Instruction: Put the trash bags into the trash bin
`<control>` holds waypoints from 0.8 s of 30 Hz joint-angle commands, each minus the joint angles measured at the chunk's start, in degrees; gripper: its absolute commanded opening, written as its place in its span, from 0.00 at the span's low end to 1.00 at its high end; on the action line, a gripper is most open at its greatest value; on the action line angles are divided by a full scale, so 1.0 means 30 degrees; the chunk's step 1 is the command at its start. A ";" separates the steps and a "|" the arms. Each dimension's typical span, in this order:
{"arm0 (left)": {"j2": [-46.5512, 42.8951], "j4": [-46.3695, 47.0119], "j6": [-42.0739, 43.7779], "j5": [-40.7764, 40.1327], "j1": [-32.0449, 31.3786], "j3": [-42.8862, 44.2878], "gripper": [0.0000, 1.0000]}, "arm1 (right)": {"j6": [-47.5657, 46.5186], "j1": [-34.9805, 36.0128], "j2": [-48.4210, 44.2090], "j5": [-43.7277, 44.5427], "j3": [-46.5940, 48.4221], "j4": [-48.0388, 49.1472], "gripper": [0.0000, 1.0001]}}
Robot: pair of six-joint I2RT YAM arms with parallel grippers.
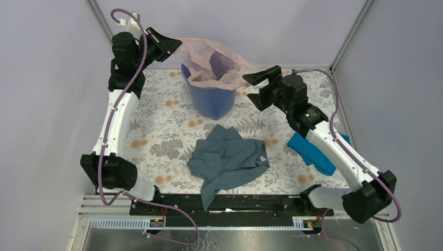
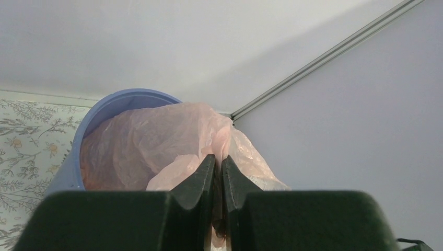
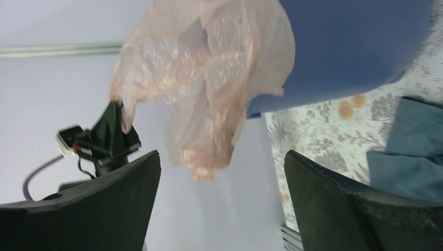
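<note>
Stretching over the round blue plastic bin (image 1: 211, 103) at the table's 12 o'clock, the thin crinkly pale pink plastic bag (image 1: 209, 65) runs lengthwise from 10 to 3 o'clock. Its 10 o'clock edge is pinched in the left gripper (image 2: 218, 159). The right gripper (image 1: 251, 88) gapes at the 3 o'clock end, seemingly not touching. How deep the bag sags inside the bin is hidden.

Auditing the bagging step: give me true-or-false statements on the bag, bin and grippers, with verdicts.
1. The left gripper is shut on the pink bag. True.
2. The right gripper also clamps the bag. False: it is open, holding nothing.
3. The blue bin lies on its side. False: it stands upright.
4. The grey-blue garment lies on the table, outside the bin. True.
5. The bag sits wholly inside the bin. False: part of it spills over the rim.
</note>
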 commanded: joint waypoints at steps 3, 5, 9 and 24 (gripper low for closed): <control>-0.0684 0.0696 0.0171 0.0227 0.0034 0.0497 0.13 | 0.3014 0.0359 0.2432 0.0945 0.1751 0.2925 0.80; -0.0635 0.0384 0.0488 -0.0028 0.0034 0.0723 0.13 | 0.3487 0.0362 0.2758 0.0682 0.1673 0.3301 0.55; 0.0144 -0.0687 0.1428 -0.0751 0.0034 0.2152 0.17 | 0.3953 0.0596 0.2621 0.0094 0.0265 0.3501 0.14; -0.3954 -0.2876 0.3857 -0.3334 0.0064 -0.2242 0.99 | 0.3149 0.0561 0.1656 0.0067 -0.1562 0.5934 0.00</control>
